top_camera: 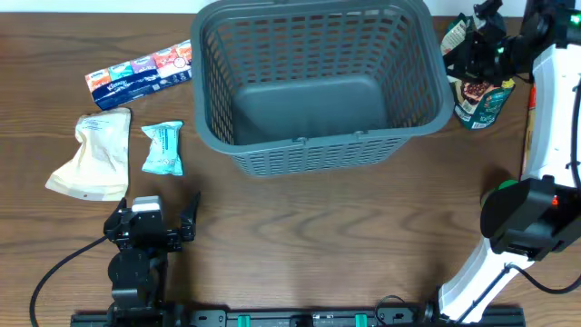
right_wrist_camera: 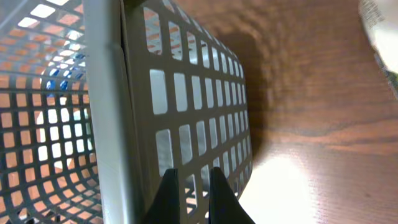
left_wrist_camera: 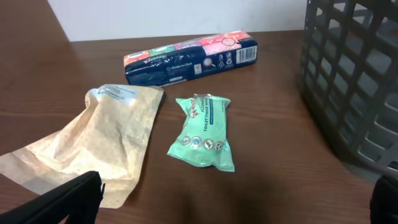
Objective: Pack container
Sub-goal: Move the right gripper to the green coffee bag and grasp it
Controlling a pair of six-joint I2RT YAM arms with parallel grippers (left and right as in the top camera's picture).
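container [top_camera: 309, 156] one; packets [top_camera: 163, 148] left of it three; bag [top_camera: 477, 95] right one.

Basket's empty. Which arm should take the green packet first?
Left. The left gripper is open, just short of the green packet. The right gripper is shut, over by the container's opposite side.

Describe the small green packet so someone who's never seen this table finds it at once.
Find the big grey basket at the far middle. Left of it lie three packets. Yours is the mint-green packet, between basket and beige pouch, and the smallest.
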